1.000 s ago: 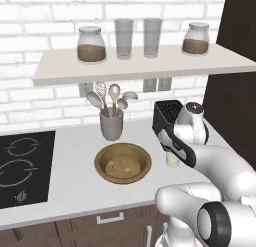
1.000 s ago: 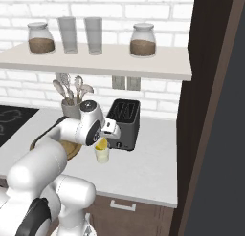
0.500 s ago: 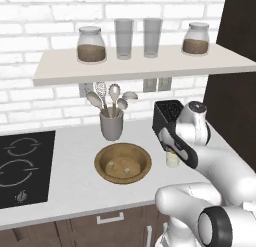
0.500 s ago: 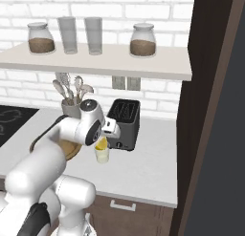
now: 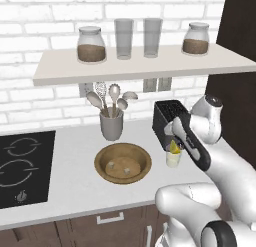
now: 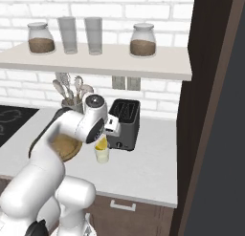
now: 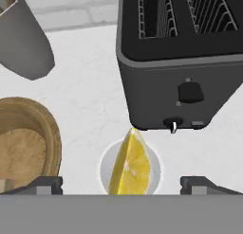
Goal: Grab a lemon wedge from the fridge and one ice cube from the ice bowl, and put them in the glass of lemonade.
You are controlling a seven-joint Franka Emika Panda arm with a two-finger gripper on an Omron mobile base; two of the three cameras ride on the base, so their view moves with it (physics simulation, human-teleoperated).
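While the arm hung over the worktop, this was how things stood:

Pincer: the pincer (image 7: 121, 183) hung just above the glass of lemonade (image 7: 156, 169), with its two tips (image 7: 47, 184) wide apart and nothing between them.
Lemon wedge: the lemon wedge (image 7: 130, 164) sat in the glass of lemonade, standing on its edge with its point sticking up over the rim. It showed as a bit of yellow on top of the glass (image 5: 173, 148) from the left base view too.
Glass of lemonade: it stood on the white worktop (image 5: 75, 191), just in front of the black toaster (image 5: 167, 118) and close beside the ice bowl (image 5: 123, 162).
Ice bowl: the round brown bowl lay flat on the worktop, and two small pale lumps lay on its floor.
Utensil cup: a grey cup (image 5: 111, 125) full of spoons stood behind the ice bowl, near the wall.
Shelf: a shelf (image 5: 140, 66) above held two jars (image 5: 91, 43) and two tall empty glasses (image 5: 124, 38).
Fridge: the dark fridge (image 6: 215, 111) stood tall at the right end of the worktop.
Stove: a black stove top (image 5: 22, 166) lay at the left.
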